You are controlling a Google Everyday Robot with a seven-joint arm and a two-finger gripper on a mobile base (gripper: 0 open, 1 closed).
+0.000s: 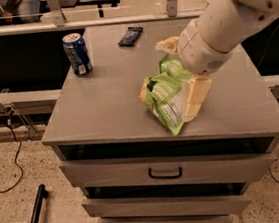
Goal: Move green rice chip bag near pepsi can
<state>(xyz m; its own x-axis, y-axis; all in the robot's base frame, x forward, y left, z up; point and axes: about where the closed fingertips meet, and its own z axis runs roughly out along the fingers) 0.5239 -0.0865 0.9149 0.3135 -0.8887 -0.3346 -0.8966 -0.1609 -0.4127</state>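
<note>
Camera view: the green chip bag [159, 97] lies crumpled near the front middle of the bench [103, 105], its long axis running roughly front to back. The gripper [177, 81] is still above the bag's right side, jaws spread, not clenched. The blue can [77, 53] stands well off to the jaws' far left.

Single high view down onto cabinet [107, 103]; gripper [176, 81] centre-right.
</note>
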